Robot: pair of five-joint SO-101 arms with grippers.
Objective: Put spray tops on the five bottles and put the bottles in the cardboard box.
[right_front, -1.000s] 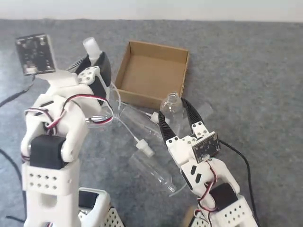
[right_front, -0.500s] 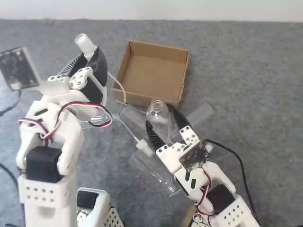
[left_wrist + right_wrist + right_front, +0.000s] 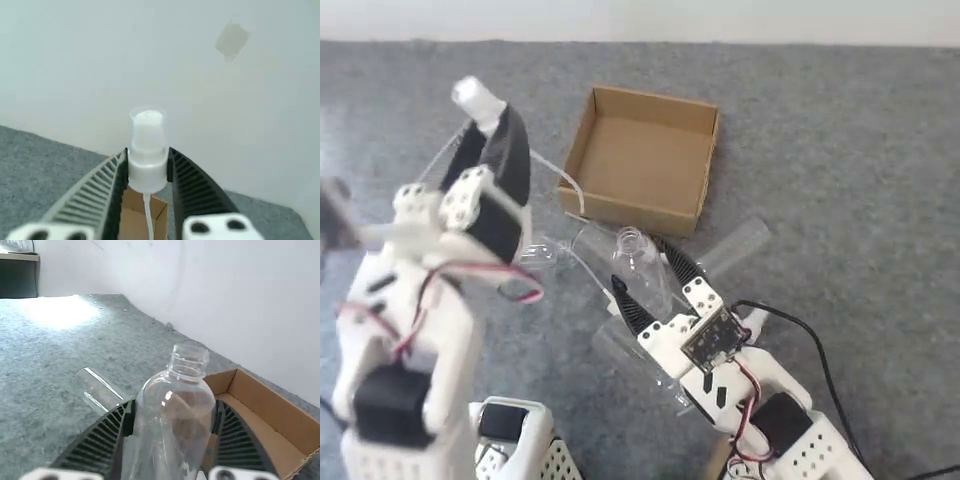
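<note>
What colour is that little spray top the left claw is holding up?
The spray top is white; the left wrist view shows it best.

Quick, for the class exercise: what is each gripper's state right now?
Left gripper: shut on a spray top.
Right gripper: shut on a clear, uncapped bottle.

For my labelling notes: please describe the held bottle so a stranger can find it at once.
Start at the open cardboard box on the grey carpet; just before its near wall is the right pincer. The clear bottle it grips is raised, bare neck up, while the other bottles lie flat.
</note>
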